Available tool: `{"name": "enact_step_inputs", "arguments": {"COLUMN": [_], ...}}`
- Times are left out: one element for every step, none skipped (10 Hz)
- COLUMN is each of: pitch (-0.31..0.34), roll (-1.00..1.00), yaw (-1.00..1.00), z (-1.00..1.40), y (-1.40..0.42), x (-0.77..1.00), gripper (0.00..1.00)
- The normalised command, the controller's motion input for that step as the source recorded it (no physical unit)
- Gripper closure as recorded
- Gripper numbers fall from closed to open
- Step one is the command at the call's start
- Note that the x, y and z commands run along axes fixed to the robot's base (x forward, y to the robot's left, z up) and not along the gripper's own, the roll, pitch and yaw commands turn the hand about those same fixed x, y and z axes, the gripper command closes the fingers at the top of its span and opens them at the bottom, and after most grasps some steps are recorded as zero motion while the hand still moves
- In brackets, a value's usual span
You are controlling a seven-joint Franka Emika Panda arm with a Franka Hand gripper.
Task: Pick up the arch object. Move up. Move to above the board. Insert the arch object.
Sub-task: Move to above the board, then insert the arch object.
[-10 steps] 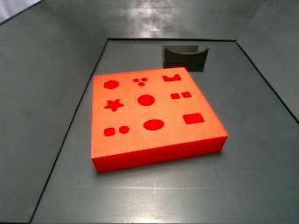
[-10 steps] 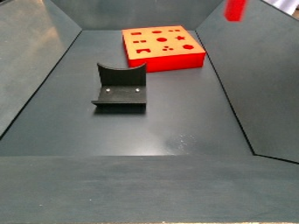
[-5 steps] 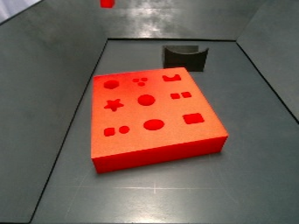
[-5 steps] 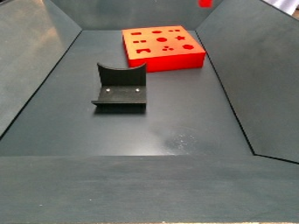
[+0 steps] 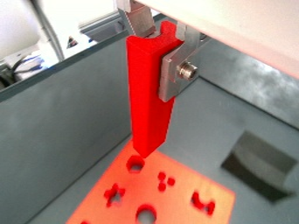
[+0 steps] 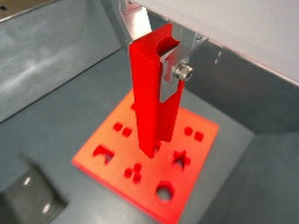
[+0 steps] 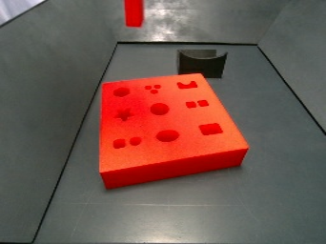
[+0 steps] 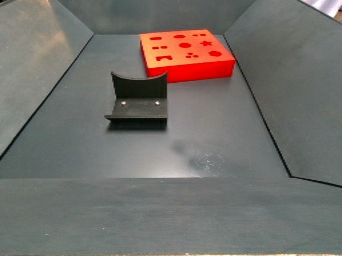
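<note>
The arch object (image 5: 149, 96) is a tall glossy bright-red bar hanging upright from my gripper (image 5: 158, 52), which is shut on its notched upper end. Both wrist views show this hold; in a wrist view the arch object (image 6: 152, 105) hangs in the gripper (image 6: 158, 57), high over the board (image 6: 201, 171). The board (image 7: 185, 122) is a thick orange-red slab with shaped holes, lying flat on the floor. In a side view only the lower end of the arch object (image 7: 132, 11) shows, high above the board's far left corner. No gripper shows in either side view.
The dark fixture (image 8: 138, 100) stands on the floor apart from the board (image 8: 201, 70); it also shows in a side view as the fixture (image 7: 204, 62) and in both wrist views (image 5: 263, 162) (image 6: 30, 197). Sloped grey walls enclose the floor.
In one side view the red bar has come into sight at the top and dropped lower. In the other it slid left along the top edge and out of sight.
</note>
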Motion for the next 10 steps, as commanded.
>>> {"name": "enact_step_inputs", "arguments": {"pitch": [0.125,0.129,0.122,0.106,-0.003,-0.004,-0.006,-0.011,-0.014,-0.017], "roll": [0.02,0.04,0.06,0.06,0.00,0.00,0.00,0.00,0.00,0.00], "yaw": [0.00,0.01,0.01,0.01,-0.99,-0.96,-0.95,-0.96,-0.96,-0.95], "z": [0.03,0.03,0.04,0.03,-0.08,-0.12,-0.13,-0.12,-0.11,-0.11], "y": [-0.82,-0.63,-0.33,-0.24,0.02,0.06,0.06,0.06,0.06,0.06], "x": [0.45,0.37,0.22,0.16,0.04,0.10,0.11,0.11,0.11,0.11], "gripper": [1.00,1.00,1.00,1.00,1.00,1.00,1.00,1.00,1.00,1.00]}}
